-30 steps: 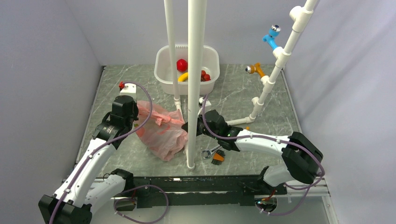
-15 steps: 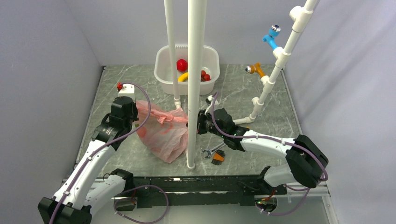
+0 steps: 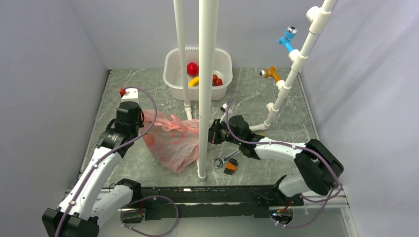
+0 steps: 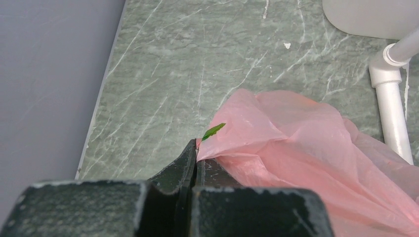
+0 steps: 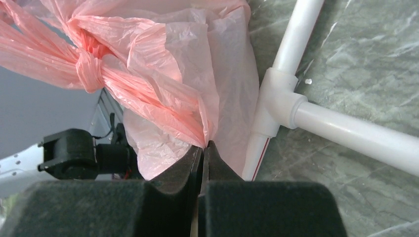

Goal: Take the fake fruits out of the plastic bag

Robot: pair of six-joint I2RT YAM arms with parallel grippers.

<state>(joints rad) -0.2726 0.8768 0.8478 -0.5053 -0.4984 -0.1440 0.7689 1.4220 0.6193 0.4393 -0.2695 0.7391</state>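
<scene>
The pink plastic bag (image 3: 173, 138) hangs over the table left of the tall white pole, stretched between both grippers. My left gripper (image 3: 140, 117) is shut on the bag's left edge (image 4: 232, 133), where a small green leaf shape shows. My right gripper (image 3: 209, 134) is shut on the bag's right edge (image 5: 197, 118), near a knotted handle (image 5: 89, 69). A red fruit (image 3: 192, 68), a yellow banana (image 3: 193, 82) and small red pieces (image 3: 217, 80) lie in the white tub (image 3: 173, 74). The bag's contents are hidden.
A tall white pole (image 3: 206, 89) stands in front of the bag, a thinner pipe (image 3: 182, 54) behind it. A slanted pipe frame (image 3: 291, 74) with blue and orange pieces stands at the right. A wrench and an orange-handled tool (image 3: 227, 163) lie near the pole's base.
My left gripper has moved slightly to the left and my right gripper to the right, each holding its edge. The bag is pulled wider and flatter between them.
</scene>
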